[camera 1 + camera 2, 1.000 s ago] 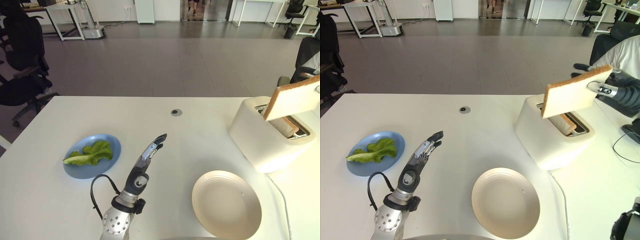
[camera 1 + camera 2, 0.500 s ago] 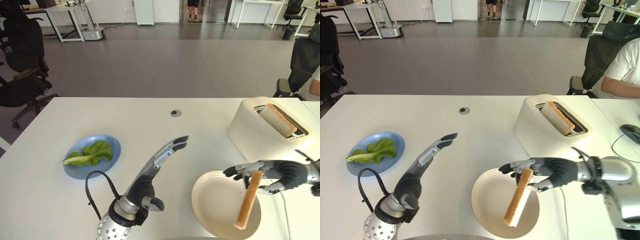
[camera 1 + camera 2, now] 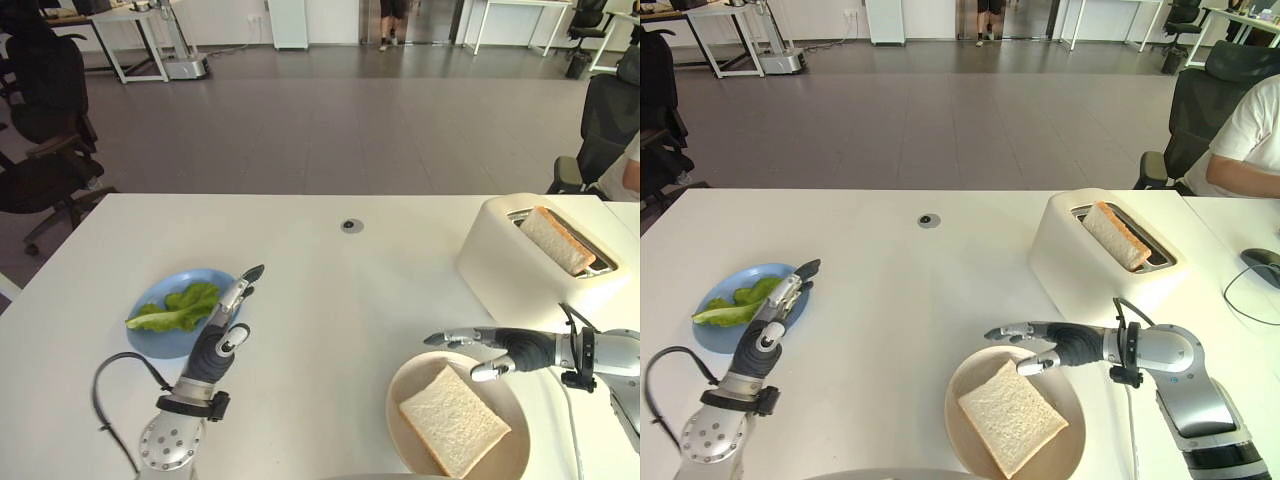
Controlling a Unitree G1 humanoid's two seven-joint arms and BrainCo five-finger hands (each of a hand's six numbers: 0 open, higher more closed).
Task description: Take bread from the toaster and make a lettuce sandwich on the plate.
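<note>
Since a bread slice (image 3: 455,433) lies flat on the plate (image 3: 418,379), the left hand (image 3: 222,335), fingers straight and empty, should close gently around the lettuce (image 3: 180,305) on the blue dish (image 3: 160,343); the right hand (image 3: 500,348) hovers spread, empty.

Dark grey left hand (image 3: 222,335) with silver finger plates, black wrist band (image 3: 187,405), screw-dotted silver forearm (image 3: 165,451), looping black cable (image 3: 125,354), black right hand (image 3: 500,347), silver-cased wrist (image 3: 612,352)

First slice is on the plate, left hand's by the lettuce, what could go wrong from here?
The left hand, fingers straight, overlaps the edge of the blue plate; closing on the lettuce could shove the plate. The right hand hovers low beside the bread slice on the beige plate, so reaching for the second slice in the toaster might nudge either.
</note>
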